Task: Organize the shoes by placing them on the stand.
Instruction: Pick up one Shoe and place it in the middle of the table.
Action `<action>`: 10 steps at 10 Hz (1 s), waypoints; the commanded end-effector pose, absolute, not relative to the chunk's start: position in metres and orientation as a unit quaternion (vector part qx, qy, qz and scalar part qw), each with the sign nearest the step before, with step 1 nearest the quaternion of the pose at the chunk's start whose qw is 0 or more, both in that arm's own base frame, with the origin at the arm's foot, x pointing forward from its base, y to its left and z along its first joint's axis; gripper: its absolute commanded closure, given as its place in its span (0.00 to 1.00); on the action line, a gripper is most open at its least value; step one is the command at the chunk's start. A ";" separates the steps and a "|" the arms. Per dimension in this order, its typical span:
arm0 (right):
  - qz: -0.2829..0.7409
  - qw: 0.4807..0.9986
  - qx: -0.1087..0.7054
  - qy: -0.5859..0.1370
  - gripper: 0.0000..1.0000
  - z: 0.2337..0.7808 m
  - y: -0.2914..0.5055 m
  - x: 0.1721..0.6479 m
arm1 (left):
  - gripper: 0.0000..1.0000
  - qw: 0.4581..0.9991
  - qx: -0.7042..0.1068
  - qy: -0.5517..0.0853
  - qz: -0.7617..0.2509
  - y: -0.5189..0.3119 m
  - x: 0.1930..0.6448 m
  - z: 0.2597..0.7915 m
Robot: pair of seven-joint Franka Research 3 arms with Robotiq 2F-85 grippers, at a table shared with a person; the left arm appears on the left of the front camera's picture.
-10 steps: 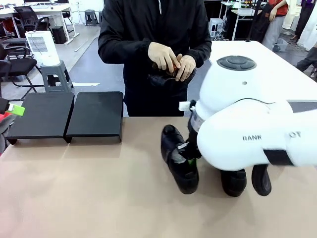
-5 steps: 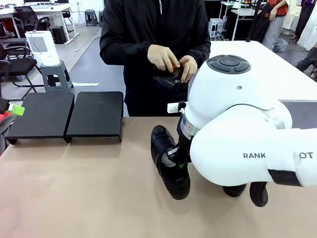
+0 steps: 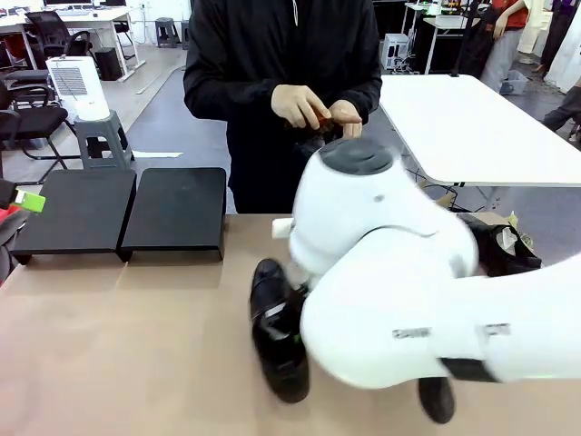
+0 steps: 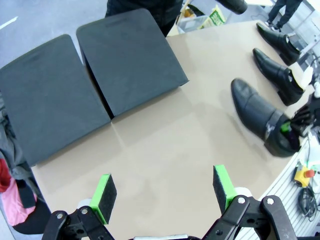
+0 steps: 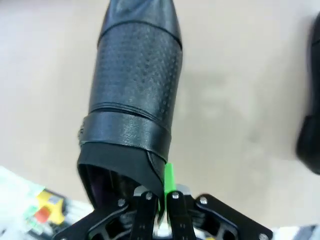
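Note:
My right gripper (image 5: 164, 199) is shut on the back rim of a black glossy shoe (image 5: 136, 95), its toe pointing away from the wrist. From the front, that shoe (image 3: 275, 338) sits near the table's middle, partly behind my big white right arm. The stand (image 3: 174, 209), two matte-black platforms, lies at the table's far left with nothing on it. My left gripper (image 4: 164, 187) hangs open over bare table near the stand (image 4: 131, 60). Two more shoes (image 4: 276, 75) lie beyond the held one. The person holds another shoe (image 3: 310, 142) in both hands.
The person stands at the far edge, just right of the stand. A black part of my right arm shows under it at the front right. A black shoe (image 3: 504, 247) sits at the right. Bare tan tabletop (image 3: 136, 336) stretches between the held shoe and the stand.
My right arm has swung left across the table, taking the gripped shoe with it toward the stand. The left gripper has stayed still and open.

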State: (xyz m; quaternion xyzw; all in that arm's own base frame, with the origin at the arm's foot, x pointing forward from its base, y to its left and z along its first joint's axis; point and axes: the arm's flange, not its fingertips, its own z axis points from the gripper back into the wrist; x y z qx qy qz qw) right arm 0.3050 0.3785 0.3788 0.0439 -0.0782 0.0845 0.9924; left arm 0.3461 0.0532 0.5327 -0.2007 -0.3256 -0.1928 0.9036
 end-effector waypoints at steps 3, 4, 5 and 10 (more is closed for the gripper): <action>0.033 0.993 0.072 -0.089 1.00 0.347 0.424 0.333 | 0.00 0.899 -0.208 -0.329 -0.200 0.054 0.347 0.532; 0.007 0.992 0.076 -0.104 0.90 0.348 0.420 0.335 | 0.00 0.899 -0.208 -0.329 -0.200 0.054 0.347 0.532; -0.017 0.989 0.086 -0.118 0.71 0.349 0.415 0.336 | 0.00 0.899 -0.208 -0.329 -0.200 0.054 0.347 0.532; -0.036 0.988 0.105 -0.103 0.00 0.362 0.401 0.322 | 0.00 0.899 -0.208 -0.329 -0.200 0.054 0.347 0.532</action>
